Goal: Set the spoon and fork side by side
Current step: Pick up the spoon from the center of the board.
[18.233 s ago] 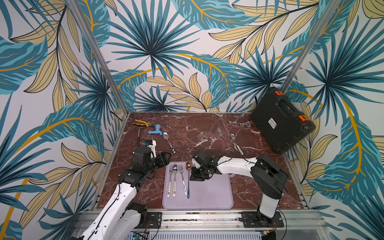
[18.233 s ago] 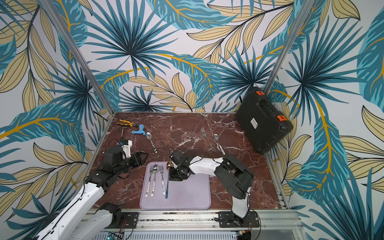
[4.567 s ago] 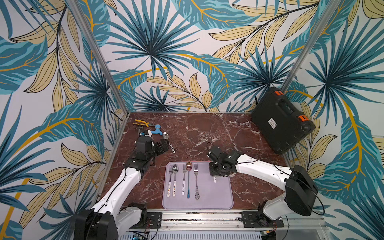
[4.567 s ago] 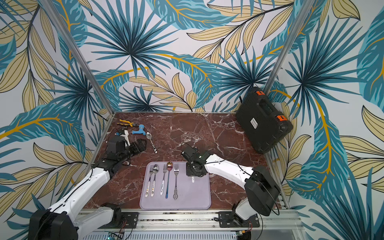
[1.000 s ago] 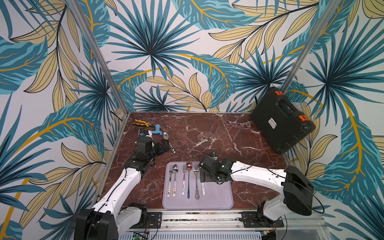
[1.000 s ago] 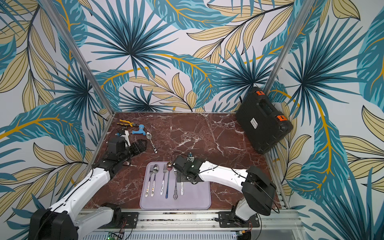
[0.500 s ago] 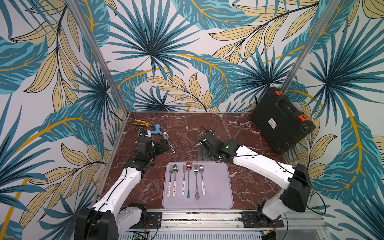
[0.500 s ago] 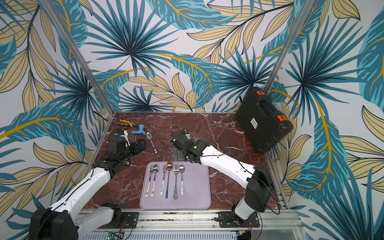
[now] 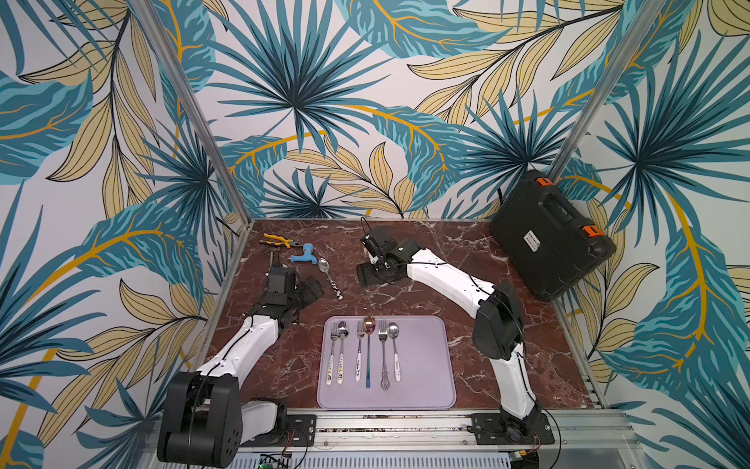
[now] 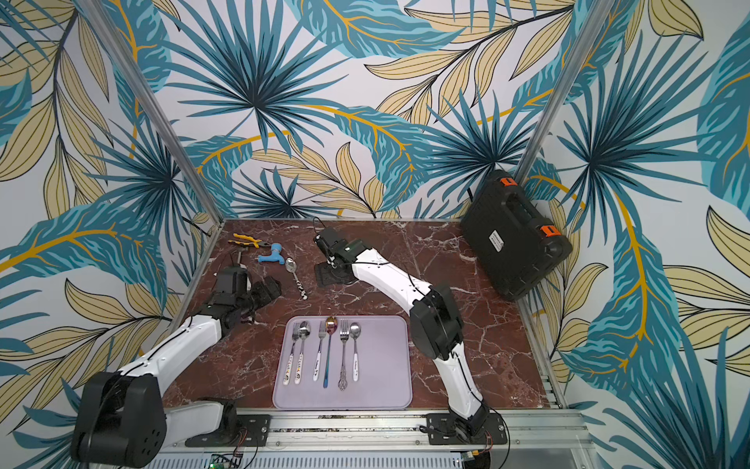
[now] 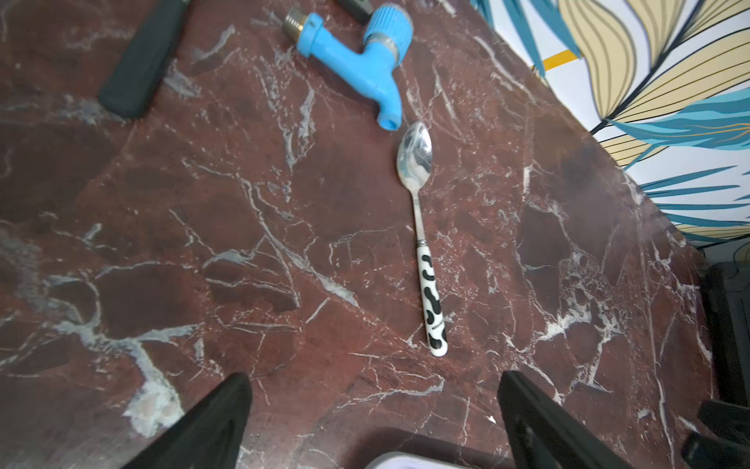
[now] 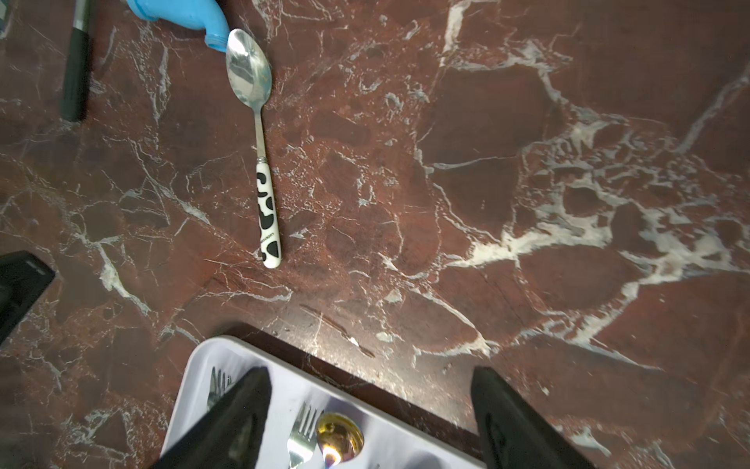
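Spoon [image 11: 422,243] lies flat ahead of the left fingers [image 11: 211,426], seemingly farther from the right fingers [image 12: 507,422]; both pairs spread apart.

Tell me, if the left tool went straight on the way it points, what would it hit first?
Probably the cow-patterned spoon, lying on the marble table ahead of the open left tool. Depth is unclear; it may touch the table first.

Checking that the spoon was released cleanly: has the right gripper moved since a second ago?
Yes. The right gripper was over the tray; it now hangs open beyond the tray's far edge.
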`<action>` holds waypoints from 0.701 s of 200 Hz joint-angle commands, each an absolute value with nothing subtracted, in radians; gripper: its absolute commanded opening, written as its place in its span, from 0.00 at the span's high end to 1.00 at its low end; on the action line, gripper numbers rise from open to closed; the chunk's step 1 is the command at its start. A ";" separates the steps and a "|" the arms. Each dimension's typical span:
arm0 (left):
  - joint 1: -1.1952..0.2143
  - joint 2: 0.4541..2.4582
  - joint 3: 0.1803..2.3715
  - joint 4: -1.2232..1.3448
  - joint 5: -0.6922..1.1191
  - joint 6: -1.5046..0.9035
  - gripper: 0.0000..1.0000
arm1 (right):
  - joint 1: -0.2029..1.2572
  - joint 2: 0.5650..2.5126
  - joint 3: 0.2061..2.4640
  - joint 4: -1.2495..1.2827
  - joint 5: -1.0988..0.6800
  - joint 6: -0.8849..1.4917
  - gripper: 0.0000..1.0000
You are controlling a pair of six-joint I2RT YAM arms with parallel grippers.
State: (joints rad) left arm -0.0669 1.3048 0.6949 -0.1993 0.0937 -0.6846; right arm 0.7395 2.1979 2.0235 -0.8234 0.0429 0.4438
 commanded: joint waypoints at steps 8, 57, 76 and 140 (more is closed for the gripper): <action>-0.059 1.436 0.788 -0.212 0.232 -0.685 0.02 | 0.716 2.238 2.059 -0.866 -0.006 0.433 0.18; -0.081 1.642 0.914 -0.241 0.295 -0.673 0.11 | 0.644 2.139 1.902 -0.785 0.001 0.459 0.18; -0.112 1.702 0.980 -0.275 0.275 -0.657 0.15 | 0.612 2.057 1.801 -0.743 0.004 0.460 0.17; -0.190 1.857 1.214 -0.528 0.113 -0.619 0.26 | 0.545 1.787 1.517 -0.676 0.042 0.434 0.15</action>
